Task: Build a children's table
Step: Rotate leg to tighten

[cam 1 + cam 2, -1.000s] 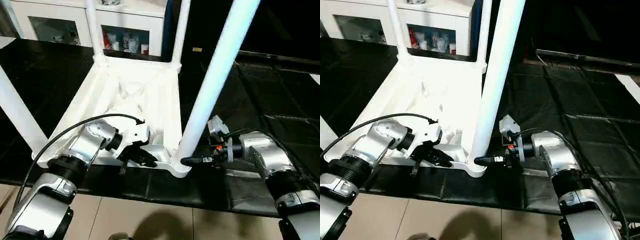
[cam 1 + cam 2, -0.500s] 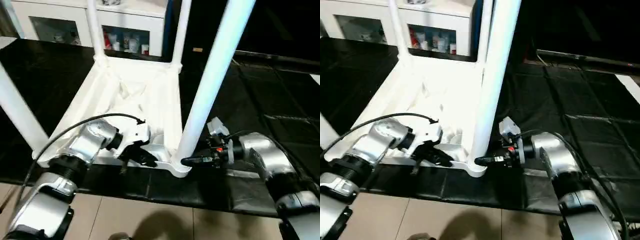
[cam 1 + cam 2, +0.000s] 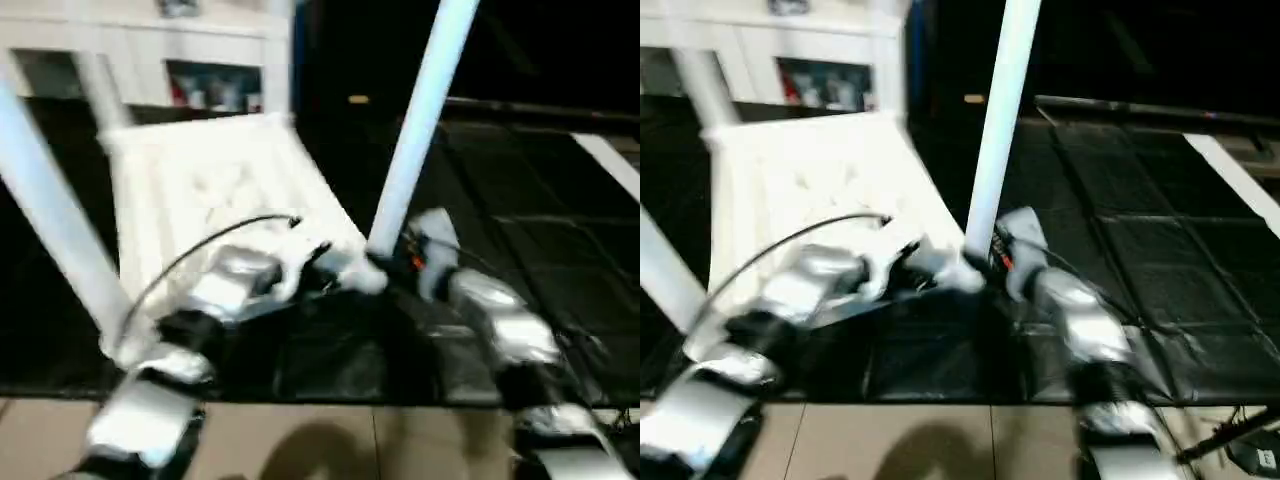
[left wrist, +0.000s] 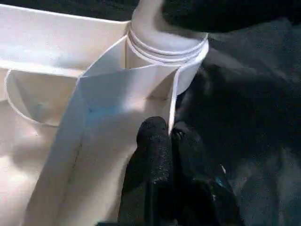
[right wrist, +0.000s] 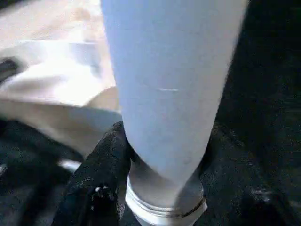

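The children's table lies upside down on a black mat, its ribbed top [image 3: 210, 190] facing up and its legs rising from the corner sockets. At the near corner socket [image 4: 164, 52] my left gripper [image 4: 169, 132] is shut on the thin rim wall of the top. My right gripper [image 5: 164, 155] is closed on the base of the corner leg [image 3: 420, 120], with a black finger [image 5: 106, 160] pressed to each side of it. In the head views both grippers meet at that corner, the left gripper [image 3: 325, 268] beside the right gripper [image 3: 385, 262].
Another leg [image 3: 55, 230] stands at the left of the top. A white cabinet with glass doors [image 3: 200, 60] is behind the table. The black mat [image 3: 520, 200] stretches to the right, and light floor tiles [image 3: 330, 440] lie in front.
The whole head view has swung and blurred, so the camera moved. The table top looks turned in the picture. My right fingers have narrowed onto the leg; the left grip is unchanged.
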